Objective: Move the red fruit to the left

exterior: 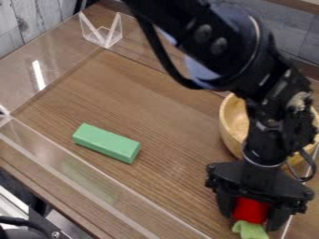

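Observation:
The red fruit (pixel 255 209) lies on the wooden table near the front right edge, with its light green stem end (pixel 249 229) pointing toward the front. My gripper (pixel 256 206) has come down over it, with a black finger on each side of the fruit. Most of the fruit is hidden by the gripper body. I cannot tell whether the fingers are pressing on it.
A wooden bowl (pixel 240 114) stands just behind the gripper at the right. A flat green block (pixel 104 143) lies left of centre. Clear acrylic walls (pixel 50 159) border the table, with a clear stand (pixel 100 30) at the back left.

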You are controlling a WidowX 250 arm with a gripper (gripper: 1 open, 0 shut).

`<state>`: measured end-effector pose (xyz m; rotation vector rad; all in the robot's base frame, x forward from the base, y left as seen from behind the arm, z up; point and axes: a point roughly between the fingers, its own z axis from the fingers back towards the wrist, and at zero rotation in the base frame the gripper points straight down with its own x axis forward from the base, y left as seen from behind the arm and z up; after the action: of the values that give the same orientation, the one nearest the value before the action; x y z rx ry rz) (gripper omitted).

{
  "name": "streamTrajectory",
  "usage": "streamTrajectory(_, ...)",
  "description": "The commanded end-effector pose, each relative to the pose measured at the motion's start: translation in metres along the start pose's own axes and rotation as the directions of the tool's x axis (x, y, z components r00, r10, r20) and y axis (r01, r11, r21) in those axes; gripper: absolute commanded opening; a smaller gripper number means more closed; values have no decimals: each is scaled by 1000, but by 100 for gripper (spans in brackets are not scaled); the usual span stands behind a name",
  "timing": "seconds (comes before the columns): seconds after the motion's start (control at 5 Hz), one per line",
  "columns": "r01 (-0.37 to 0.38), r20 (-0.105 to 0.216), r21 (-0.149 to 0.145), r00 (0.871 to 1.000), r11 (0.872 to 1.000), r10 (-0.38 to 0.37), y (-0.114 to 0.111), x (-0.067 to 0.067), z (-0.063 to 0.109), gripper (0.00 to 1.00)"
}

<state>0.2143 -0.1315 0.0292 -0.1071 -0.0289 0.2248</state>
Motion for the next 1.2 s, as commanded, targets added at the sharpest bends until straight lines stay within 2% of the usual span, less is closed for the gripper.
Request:
streamTrajectory(0.0, -27, 25, -26, 999, 999, 28, 1, 4, 24, 0)
streamTrajectory(0.2, -50, 33, -43, 998, 998, 51, 4, 5, 47, 0)
streamTrajectory(0.4, -75, 41, -64, 996, 995, 78, 3, 15, 63, 0)
streamTrajectory(0.6, -153, 65, -77, 985, 985, 158, 16, 35, 78, 0)
streamTrajectory(1.0, -306, 106, -88, 943, 948, 314, 62, 68, 111, 0)
